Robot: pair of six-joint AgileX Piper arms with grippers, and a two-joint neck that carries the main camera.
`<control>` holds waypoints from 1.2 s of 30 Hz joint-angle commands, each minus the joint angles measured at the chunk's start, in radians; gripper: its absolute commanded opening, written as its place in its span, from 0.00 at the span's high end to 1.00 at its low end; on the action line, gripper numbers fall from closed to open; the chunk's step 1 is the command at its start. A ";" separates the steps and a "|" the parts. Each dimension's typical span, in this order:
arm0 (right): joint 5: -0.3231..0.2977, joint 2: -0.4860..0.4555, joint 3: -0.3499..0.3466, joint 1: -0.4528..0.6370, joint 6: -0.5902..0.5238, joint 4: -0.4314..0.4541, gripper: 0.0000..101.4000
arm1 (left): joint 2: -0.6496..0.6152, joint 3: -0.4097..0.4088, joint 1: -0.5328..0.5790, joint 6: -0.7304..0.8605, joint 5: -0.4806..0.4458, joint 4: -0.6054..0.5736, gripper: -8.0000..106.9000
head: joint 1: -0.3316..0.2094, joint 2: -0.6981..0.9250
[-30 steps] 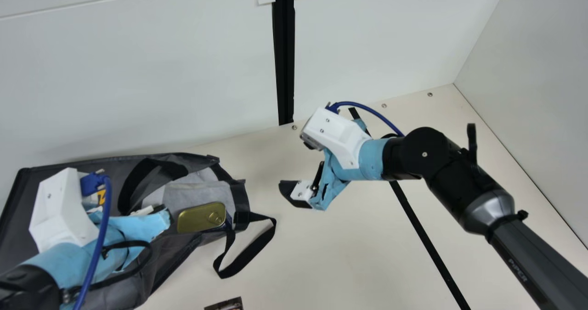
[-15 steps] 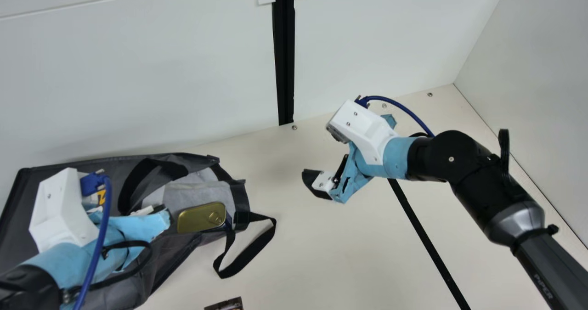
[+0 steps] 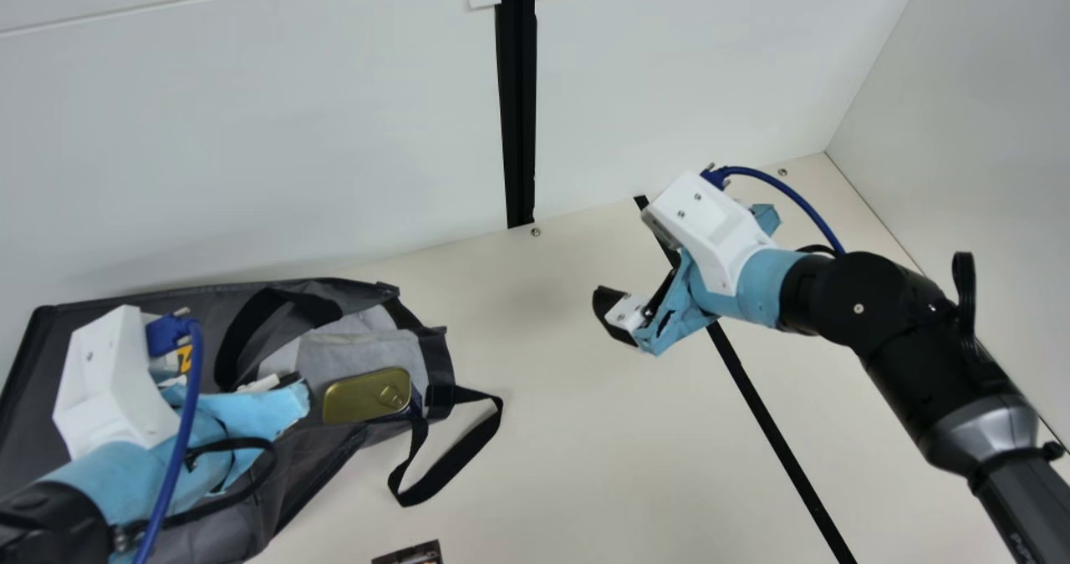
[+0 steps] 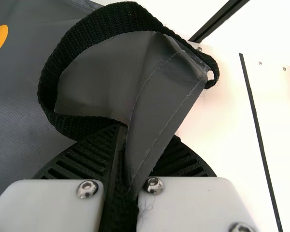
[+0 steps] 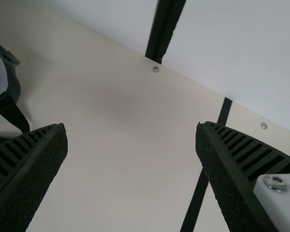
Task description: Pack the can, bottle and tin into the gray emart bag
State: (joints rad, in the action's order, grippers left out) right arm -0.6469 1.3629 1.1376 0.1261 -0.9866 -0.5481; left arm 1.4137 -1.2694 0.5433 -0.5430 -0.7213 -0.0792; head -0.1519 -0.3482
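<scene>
Free room over table (image 3: 552, 447) between bag (image 3: 318, 451) and right hand (image 3: 614, 317), black strap (image 3: 456, 461) in the way

I counted one gray bag (image 3: 313, 455), two black webbing handles (image 3: 460, 459), one gold pull-tab tin (image 3: 355, 397) and one dark printed item (image 3: 410, 556).

Bag (image 3: 292, 464): middle covered by L arm (image 3: 109, 480), left end cut off in main view. L gripper (image 3: 259, 409): tips hidden in main view, fingers partly covered by bag fabric in L wrist view. White item (image 3: 261, 383) in bag: partly hidden, can't be ID'd. Dark item (image 3: 414, 554), near side: cut off, also un-ID'd. R arm (image 3: 978, 422): base end cut off, right side.
</scene>
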 commanded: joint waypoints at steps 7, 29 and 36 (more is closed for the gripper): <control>0.024 -0.031 -0.007 0.041 0.096 0.090 0.10 | 0.000 0.000 0.000 0.000 0.000 0.000 0.84 | -0.023 -0.001; 0.054 -0.099 0.017 0.106 0.514 0.545 0.10 | 0.000 0.000 0.000 0.000 0.000 0.000 0.84 | -0.023 -0.001; -0.004 -0.107 0.057 0.102 0.671 0.689 0.10 | 0.000 0.000 0.000 0.000 0.000 0.000 0.84 | -0.023 -0.001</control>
State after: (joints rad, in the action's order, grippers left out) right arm -0.6375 1.2553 1.1891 0.2293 -0.3636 0.0952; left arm 1.4137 -1.2694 0.5433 -0.5430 -0.7213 -0.0792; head -0.1519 -0.3482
